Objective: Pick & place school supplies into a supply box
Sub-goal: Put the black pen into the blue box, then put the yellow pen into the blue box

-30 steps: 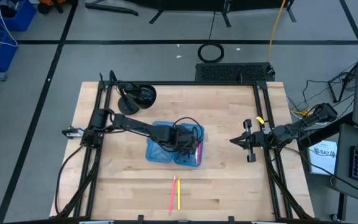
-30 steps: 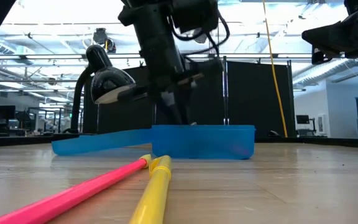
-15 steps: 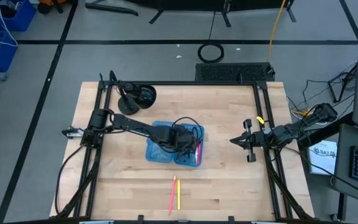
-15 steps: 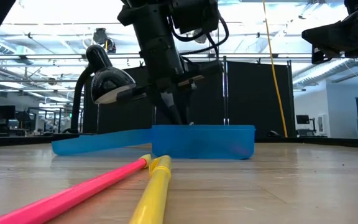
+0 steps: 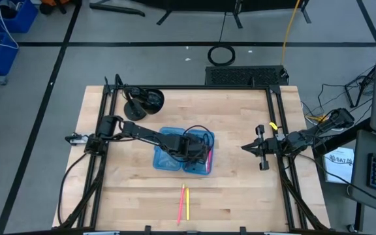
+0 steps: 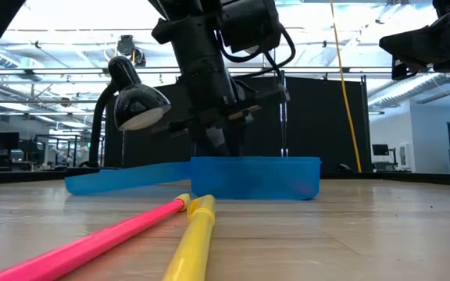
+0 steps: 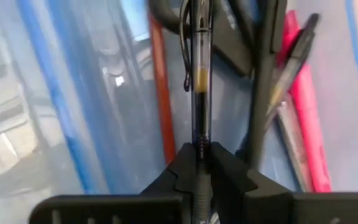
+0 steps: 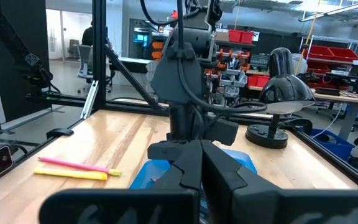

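The translucent blue supply box (image 5: 167, 160) lies open on the table's middle; its deeper half (image 6: 256, 178) stands on the right in the low view. My left gripper (image 5: 192, 151) reaches down into that half (image 6: 222, 147), shut on a clear-barrelled black pen (image 7: 199, 74). Inside the box lie a red-brown pencil (image 7: 160, 93), a pink pen (image 7: 303, 106) and black items (image 7: 263, 74). A pink pen (image 5: 181, 203) and a yellow pen (image 5: 187, 205) lie side by side near the table's near edge. My right gripper (image 5: 247, 148) waits shut above the right side. My left gripper pinches the clear pen between its two fingers (image 7: 222, 174) at the pen's near end (image 7: 199, 149). The fingers come from above, pointing down into the box, and the pen runs on along them. Its far end (image 7: 197, 12) reaches in among the things in the box.
A black desk lamp (image 5: 145, 100) stands at the far left of the table, its head (image 6: 135, 105) above the box's flat half. Dark frame rails (image 5: 100, 163) line both sides of the table. Bare wood lies between the box and my right gripper (image 8: 201, 155).
My left gripper has sunk a little into the box's deeper half, keeping the pen. The box, the two pens on the table and my right arm have stayed put.
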